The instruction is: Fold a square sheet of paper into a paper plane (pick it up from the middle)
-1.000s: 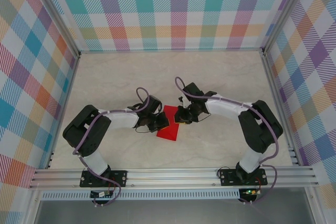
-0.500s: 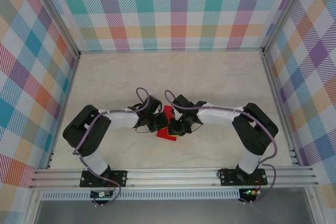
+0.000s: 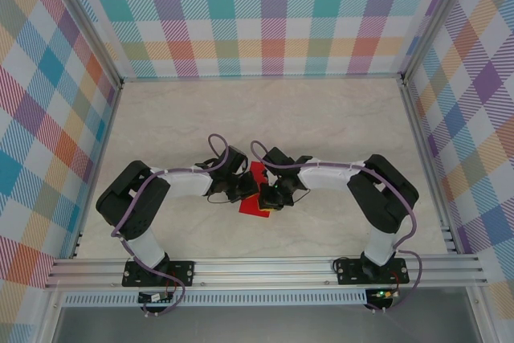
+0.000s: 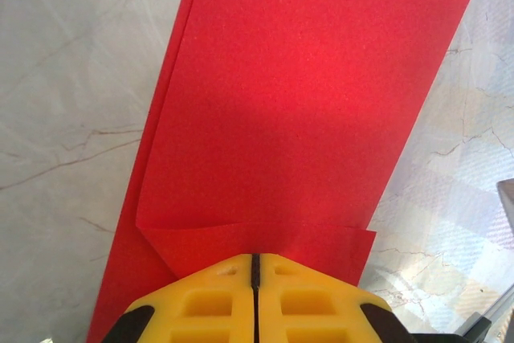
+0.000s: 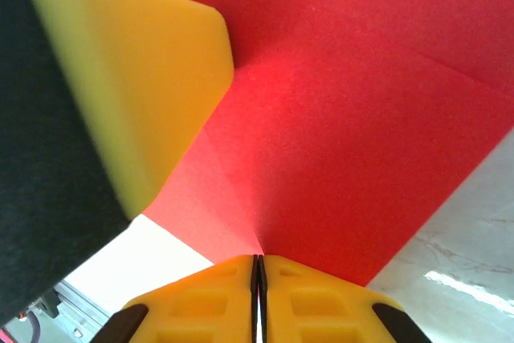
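The square sheet of paper (image 3: 257,171), bright red, lies folded over on the pale table between both arms. In the left wrist view it is a long doubled strip (image 4: 305,102) with a small flap by the fingertips. My left gripper (image 4: 255,256) is shut, its tips resting on that near edge. My right gripper (image 5: 258,259) is slightly open at the sheet's (image 5: 361,142) edge, and a crease fans out from the slit between its jaws. From above, the left gripper (image 3: 247,190) and right gripper (image 3: 266,197) meet over the sheet. The paper plane is the red sheet, partly folded.
The marbled table (image 3: 321,118) stretches bare behind the arms. Checked walls stand on three sides and an aluminium rail (image 3: 265,267) runs along the near edge. A yellow finger of the left gripper (image 5: 136,94) looms close in the right wrist view.
My right gripper has swung left from the sheet's right side onto the sheet, close against the left gripper. The left arm has stayed put.
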